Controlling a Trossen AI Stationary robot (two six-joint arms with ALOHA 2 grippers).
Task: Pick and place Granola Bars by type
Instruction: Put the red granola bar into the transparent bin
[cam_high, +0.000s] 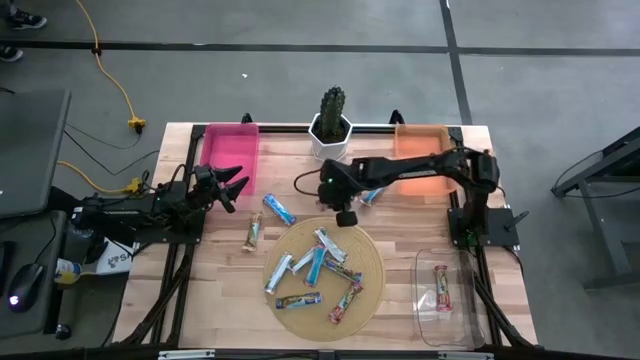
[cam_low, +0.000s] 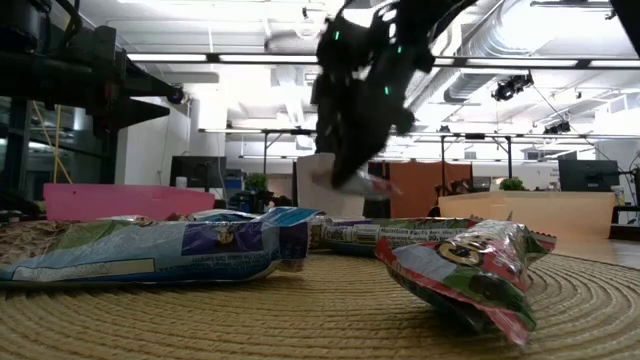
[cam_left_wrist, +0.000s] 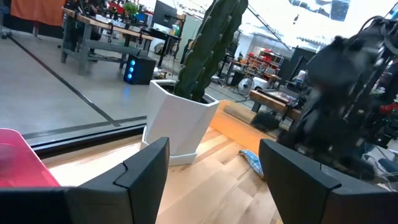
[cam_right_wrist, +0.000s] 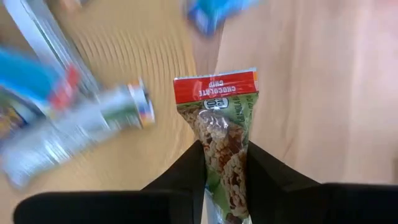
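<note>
Pinched between the right end effector fingers is a green-and-red granola bar, lifted above the table at the woven mat's edge, and it looks light, crinkly and slippery, so mid-wrapper grip seems safest

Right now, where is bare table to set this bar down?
Bare wood lies between the pink bin and the woven mat, apart from two loose bars, and between mat and clear bin. The mat is crowded. The right end effector holds a bar.
</note>
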